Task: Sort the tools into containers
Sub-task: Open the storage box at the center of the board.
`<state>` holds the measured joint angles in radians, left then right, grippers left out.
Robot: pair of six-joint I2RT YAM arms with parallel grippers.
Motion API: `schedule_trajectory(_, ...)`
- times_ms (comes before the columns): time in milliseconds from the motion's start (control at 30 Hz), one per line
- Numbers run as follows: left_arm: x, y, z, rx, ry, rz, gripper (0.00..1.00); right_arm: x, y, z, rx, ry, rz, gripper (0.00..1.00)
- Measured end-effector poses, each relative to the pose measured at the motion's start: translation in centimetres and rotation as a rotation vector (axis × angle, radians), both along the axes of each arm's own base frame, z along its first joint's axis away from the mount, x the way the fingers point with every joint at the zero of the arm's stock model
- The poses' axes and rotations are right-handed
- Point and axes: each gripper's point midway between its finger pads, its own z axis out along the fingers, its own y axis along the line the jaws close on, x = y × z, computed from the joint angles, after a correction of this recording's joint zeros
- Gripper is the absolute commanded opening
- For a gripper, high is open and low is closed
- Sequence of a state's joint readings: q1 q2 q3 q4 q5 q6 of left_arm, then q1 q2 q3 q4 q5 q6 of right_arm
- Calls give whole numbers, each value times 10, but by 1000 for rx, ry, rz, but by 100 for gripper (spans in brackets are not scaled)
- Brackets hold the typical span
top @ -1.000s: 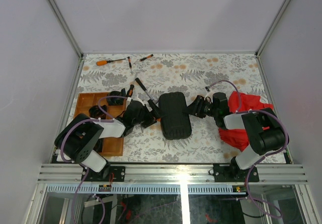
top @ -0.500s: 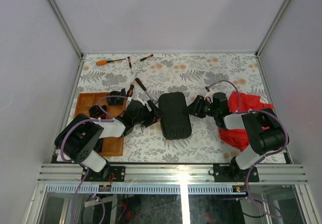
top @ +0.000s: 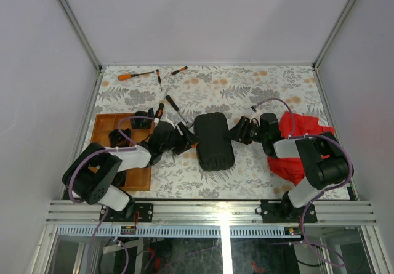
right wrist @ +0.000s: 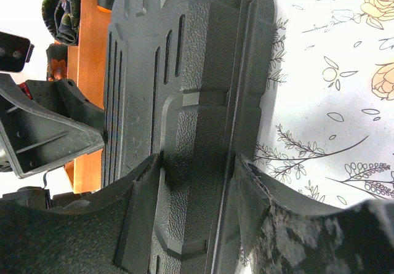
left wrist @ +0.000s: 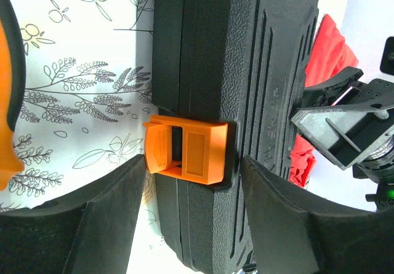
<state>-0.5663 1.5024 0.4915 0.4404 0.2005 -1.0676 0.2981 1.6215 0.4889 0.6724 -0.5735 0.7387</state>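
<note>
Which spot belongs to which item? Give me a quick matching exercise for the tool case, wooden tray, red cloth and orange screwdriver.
Things:
1. tool case
2. wooden tray
3. red cloth
4. orange screwdriver

Places on the table:
A. far left corner
B. right edge
C. middle
D. left edge, near half

Pairs: 1-C, 2-D, 3-B, 4-A

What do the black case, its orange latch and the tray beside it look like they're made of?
The case looks like moulded plastic, matte, going by its pebbled grain and ribbed grooves. The latch seems smooth, slightly glossy plastic with crisp moulded edges. The tray is probably wood, orange-brown with flat board walls, though no grain shows.
</note>
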Motion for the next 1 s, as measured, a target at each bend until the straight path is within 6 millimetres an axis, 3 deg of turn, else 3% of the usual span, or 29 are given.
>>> schedule_trajectory(1000, 5, -2, 10, 105, -20, 0, 51, 1, 2, -1, 9, -2, 13, 49)
